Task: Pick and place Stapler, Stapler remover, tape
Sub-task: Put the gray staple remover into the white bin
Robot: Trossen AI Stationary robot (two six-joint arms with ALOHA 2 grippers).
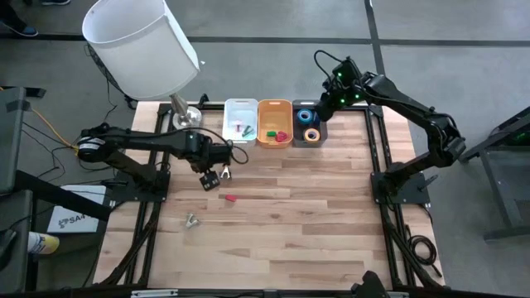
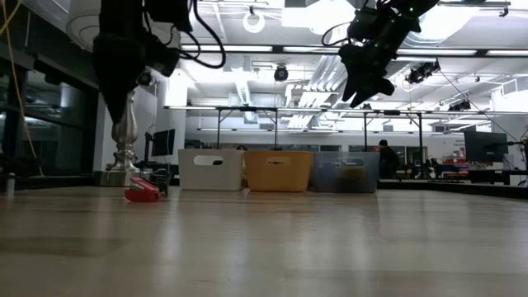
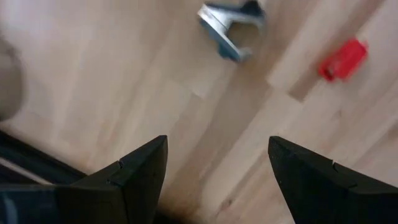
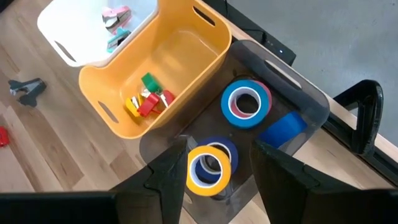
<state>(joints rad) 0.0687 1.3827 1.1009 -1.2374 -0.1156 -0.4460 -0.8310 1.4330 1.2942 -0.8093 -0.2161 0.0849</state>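
A small red stapler point(image 1: 229, 199) point(image 3: 343, 59) lies flat on the wooden table, and a blue-grey staple remover point(image 1: 191, 220) point(image 3: 231, 28) lies nearer the front edge. My left gripper point(image 1: 213, 178) point(image 3: 217, 140) hangs open above bare wood beside them, pointing down. My right gripper point(image 1: 325, 101) point(image 4: 219, 148) stands open above the grey bin point(image 4: 311, 102). Below its fingers a yellow tape roll point(image 4: 208, 169) lies on a dark blue roll. A blue-and-pink roll point(image 4: 245, 104) and a blue roll point(image 4: 283, 127) also lie in that bin.
At the table's far edge an orange bin point(image 1: 275, 122) holds small red, green and yellow pieces. Beside it, a white bin point(image 1: 241, 121) holds pink and teal ones. A lamp with a white shade point(image 1: 141, 41) stands at the far left. Bare wood stretches across the near half.
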